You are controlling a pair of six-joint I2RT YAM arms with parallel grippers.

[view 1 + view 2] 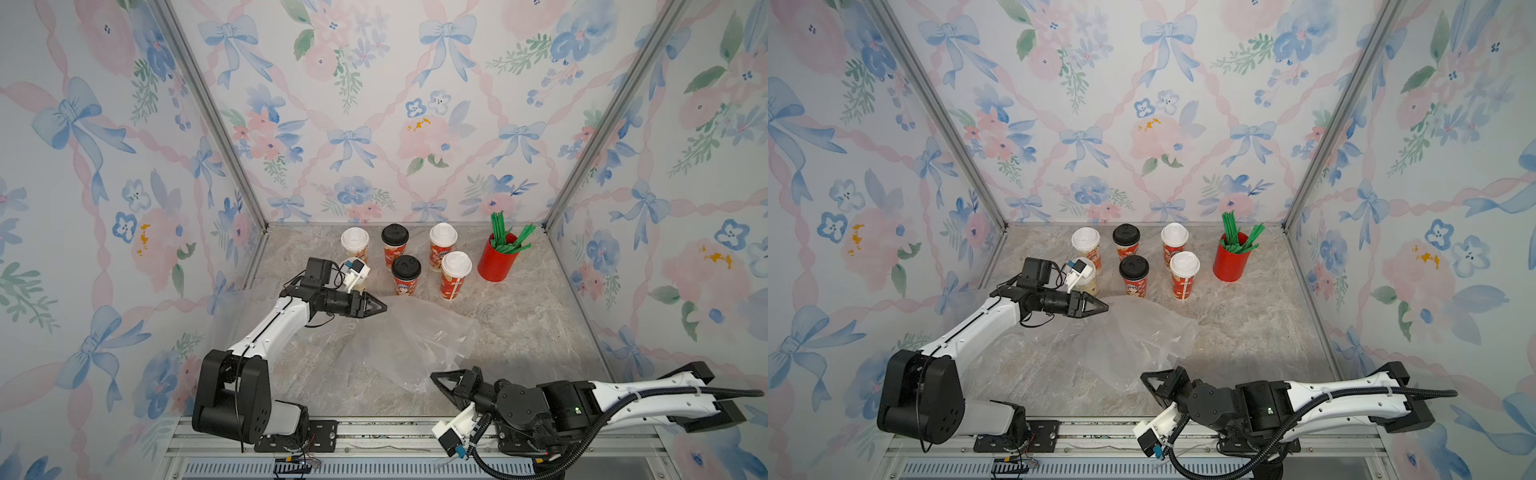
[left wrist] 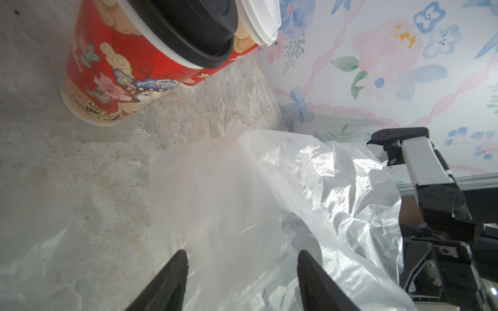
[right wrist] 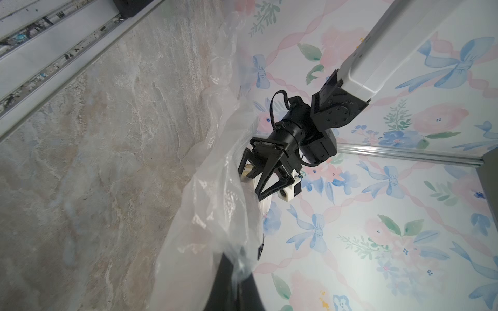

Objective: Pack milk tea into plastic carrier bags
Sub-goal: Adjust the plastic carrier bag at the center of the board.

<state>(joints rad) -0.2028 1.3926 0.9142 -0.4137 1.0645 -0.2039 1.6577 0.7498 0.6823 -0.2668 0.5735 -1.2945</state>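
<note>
Left pincer, jaws half apart, astride far rim of bag, gripping nothing; right pincer clamped on near rim; cups beyond.

The left gripper hovers at the clear bag; the right gripper pinches its near edge

No lettering can be read, not even on the printed cups.
</note>
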